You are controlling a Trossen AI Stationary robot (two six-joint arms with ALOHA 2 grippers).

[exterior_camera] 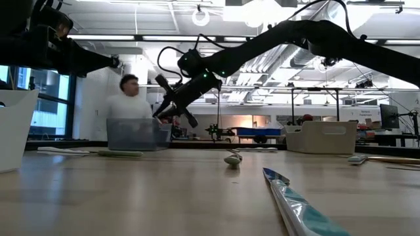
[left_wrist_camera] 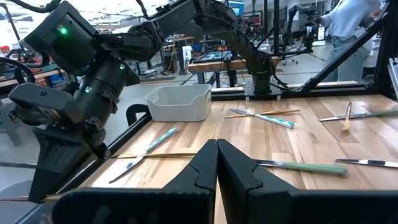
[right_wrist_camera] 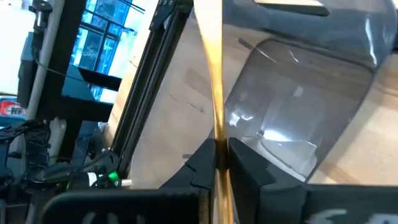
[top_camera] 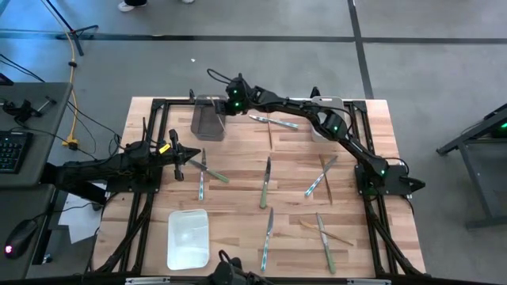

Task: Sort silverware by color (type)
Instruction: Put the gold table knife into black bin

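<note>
My right gripper (top_camera: pixel 230 101) reaches to the table's far left and hangs above a grey see-through bin (top_camera: pixel 207 119), shut on a thin brown stick-like utensil (right_wrist_camera: pixel 211 74). In the low view the gripper (exterior_camera: pixel 172 105) stands just over the bin (exterior_camera: pixel 138 134). My left gripper (top_camera: pixel 181 155) waits at the left side, shut and holding nothing. Other silverware lies flat on the table: green-handled pieces (top_camera: pixel 265 186), pale-teal ones (top_camera: pixel 273 120) and brown sticks (top_camera: pixel 323 170). My right gripper pinches the brown stick (right_wrist_camera: pixel 217 134) between its two fingers. The stick lies across the fingers and sticks out on both sides of them. The fingers slant downward from the table's right side. The stick is lifted clear, over the grey bin's open top (right_wrist_camera: pixel 298 112).
A white bin (top_camera: pixel 188 237) lies near the front left, and another white bin (top_camera: pixel 325 119) stands at the far right under my right arm. More utensils lie near the front edge (top_camera: pixel 269 229). A person (exterior_camera: pixel 131 98) stands beyond the table's far side.
</note>
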